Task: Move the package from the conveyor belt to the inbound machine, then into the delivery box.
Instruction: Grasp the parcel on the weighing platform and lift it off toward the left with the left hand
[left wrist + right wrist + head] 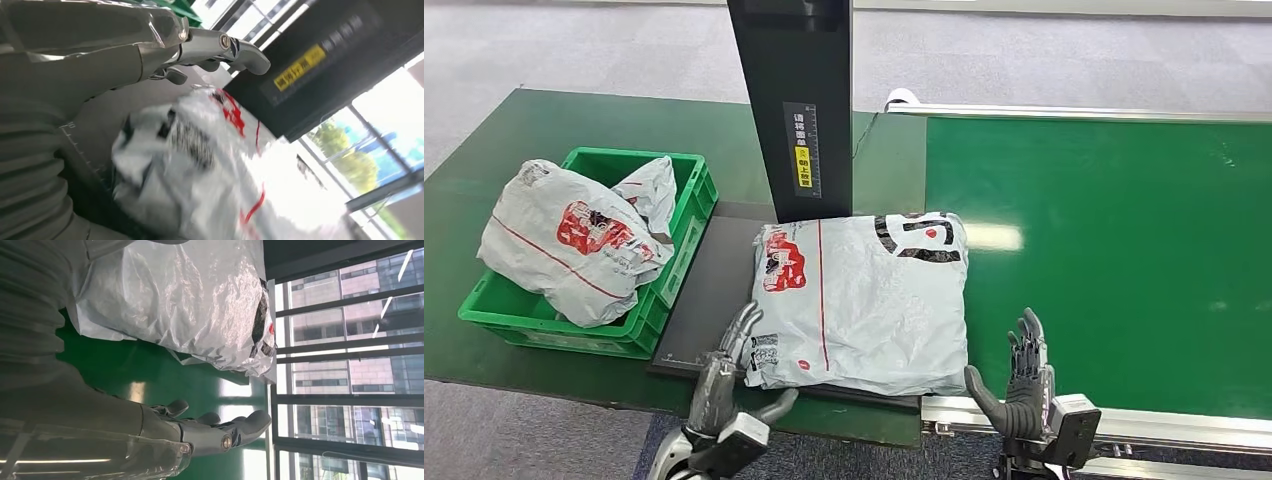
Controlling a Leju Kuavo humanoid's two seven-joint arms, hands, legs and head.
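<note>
both hands, left hand (724, 385) and right hand (1021, 385), spread, flanking the package (864, 300).

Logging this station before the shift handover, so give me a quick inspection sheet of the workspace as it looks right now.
Surface: green conveyor belt, shiny, bare part at right.
Job's things: grey package lies flat on the dark inbound machine plate under its black column; green delivery box holds other grey bags.
Clutter: nothing seen.
Hands: left hand and right hand open, flanking the package.
Cables: thin cable behind the column.
Surroundings: grey floor.
</note>
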